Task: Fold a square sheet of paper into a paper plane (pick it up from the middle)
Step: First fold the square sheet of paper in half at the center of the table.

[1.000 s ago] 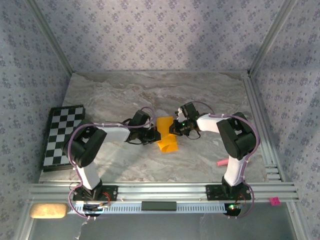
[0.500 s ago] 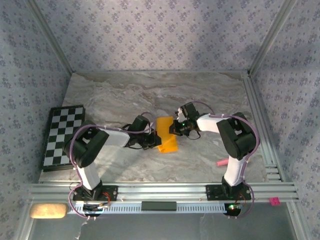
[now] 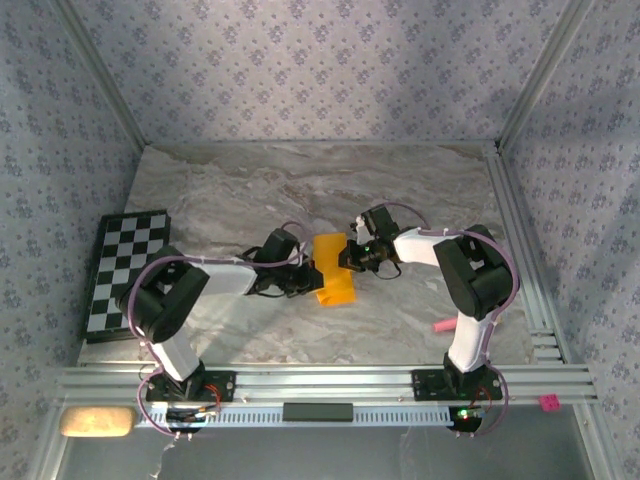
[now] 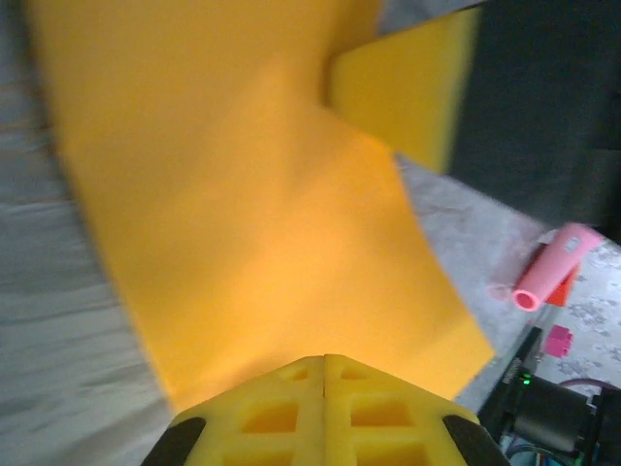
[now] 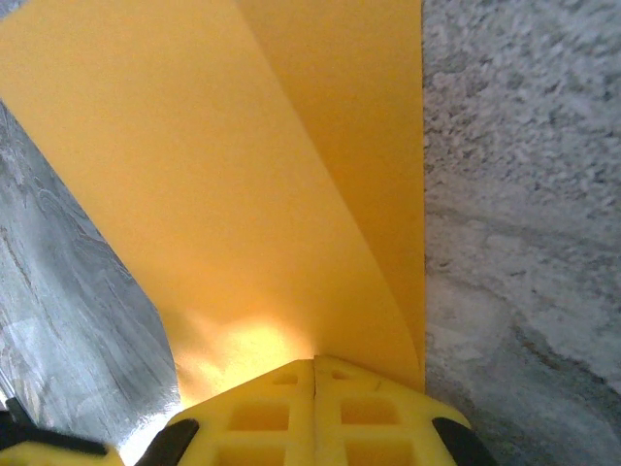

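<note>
The square sheet of paper is orange-yellow and hangs bent between my two grippers near the table's middle. My left gripper meets its left edge with jaws pressed together, and the sheet spreads out from the fingertips of that gripper. My right gripper holds the upper right edge, jaws likewise together. In the right wrist view the paper curls up from that gripper's tips, with a soft fold running along it. No paper plane shape shows.
A black-and-white chequered board lies at the table's left edge. A pink stick rests near the right arm's base. Aluminium rails border the marble table on the right and front.
The left arm has moved its gripper slightly towards the front. The paper's lower end has stayed in place, and it looks about as long as before. The right gripper has barely moved.
</note>
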